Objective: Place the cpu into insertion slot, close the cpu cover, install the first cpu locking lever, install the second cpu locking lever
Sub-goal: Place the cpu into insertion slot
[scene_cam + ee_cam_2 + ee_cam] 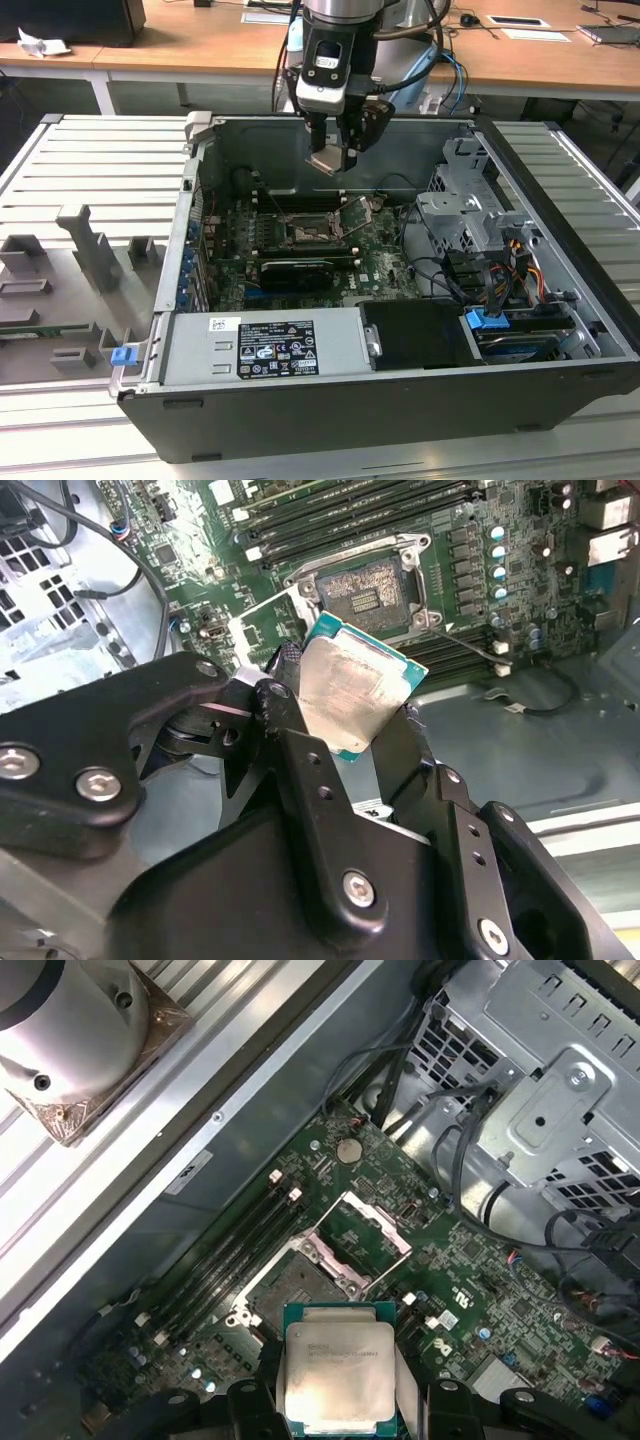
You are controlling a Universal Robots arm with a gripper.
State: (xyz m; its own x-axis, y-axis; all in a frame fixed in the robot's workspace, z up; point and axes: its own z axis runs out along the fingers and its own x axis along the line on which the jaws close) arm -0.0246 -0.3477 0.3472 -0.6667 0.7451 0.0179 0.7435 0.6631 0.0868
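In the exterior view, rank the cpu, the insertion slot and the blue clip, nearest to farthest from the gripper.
1. The cpu, held in the gripper.
2. The insertion slot, below it on the board.
3. The blue clip, by the case's corner, exterior view's left.

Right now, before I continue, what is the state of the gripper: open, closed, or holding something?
The gripper is closed on the cpu, held above the motherboard.
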